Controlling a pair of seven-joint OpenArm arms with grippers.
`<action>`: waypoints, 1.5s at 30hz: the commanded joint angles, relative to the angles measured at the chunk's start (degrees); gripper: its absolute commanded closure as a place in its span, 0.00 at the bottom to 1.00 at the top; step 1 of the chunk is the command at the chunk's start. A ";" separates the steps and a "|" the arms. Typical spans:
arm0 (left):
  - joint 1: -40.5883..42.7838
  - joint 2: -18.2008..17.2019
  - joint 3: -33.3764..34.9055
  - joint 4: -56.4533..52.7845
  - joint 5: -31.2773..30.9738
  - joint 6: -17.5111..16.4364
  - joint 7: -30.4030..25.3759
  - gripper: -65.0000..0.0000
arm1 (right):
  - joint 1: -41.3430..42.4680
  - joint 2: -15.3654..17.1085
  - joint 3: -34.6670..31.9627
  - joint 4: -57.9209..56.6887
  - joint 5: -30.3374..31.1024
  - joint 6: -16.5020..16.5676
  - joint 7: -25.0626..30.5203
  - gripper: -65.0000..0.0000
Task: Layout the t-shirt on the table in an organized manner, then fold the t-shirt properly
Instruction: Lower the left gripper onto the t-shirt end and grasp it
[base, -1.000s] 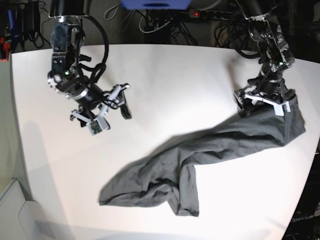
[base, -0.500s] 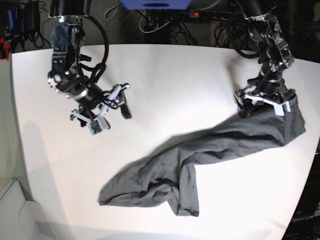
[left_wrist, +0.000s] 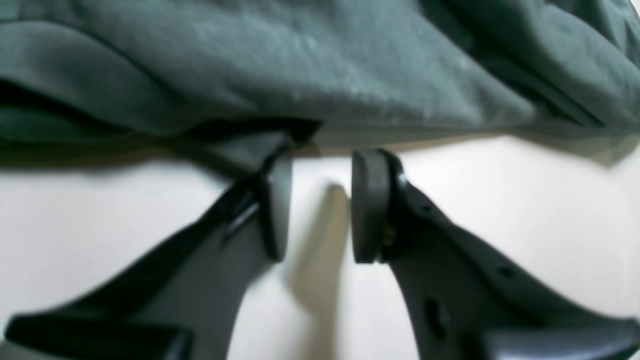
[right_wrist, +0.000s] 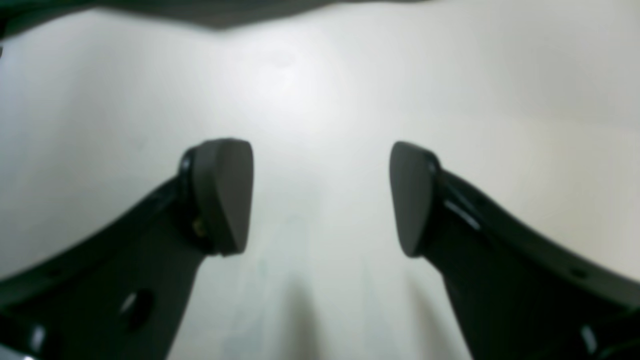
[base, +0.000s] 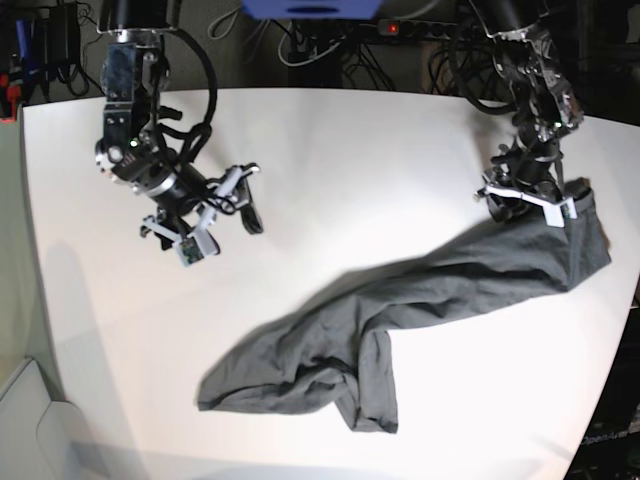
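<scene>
Left pincer (base: 527, 203) sits at the far-right end of the t-shirt (base: 400, 320), low over the worktop (base: 350, 160). Left wrist view: pads parted by a narrow gap with bare worktop (left_wrist: 525, 200) showing between them, nothing clamped. One fingertip (left_wrist: 274, 210) touches or sits just under the cloth hem; the other (left_wrist: 369, 205) is just clear of the t-shirt (left_wrist: 300, 65) edge.

Right pincer (base: 205, 222) hangs over bare worktop at the base view's left, well apart from the shirt. Right wrist view: right pincer (right_wrist: 320, 197) spread wide, empty, only white worktop (right_wrist: 320, 75) between the pads.

T-shirt lies unfolded and bunched in a long diagonal strip, from the right edge near the left pincer down to a crumpled, wrinkled mass at front centre.
</scene>
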 joint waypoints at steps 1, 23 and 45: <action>0.38 0.05 0.09 -0.01 0.61 0.46 2.54 0.70 | 0.40 0.16 0.05 0.88 0.89 0.16 1.38 0.33; 1.96 2.51 -10.19 -0.01 -2.81 0.10 3.16 0.69 | 0.13 0.16 0.05 0.88 0.89 0.16 1.38 0.33; -1.47 3.92 -10.46 -6.43 -2.81 0.10 2.54 0.52 | 0.04 1.39 -0.04 0.88 0.80 0.16 1.30 0.33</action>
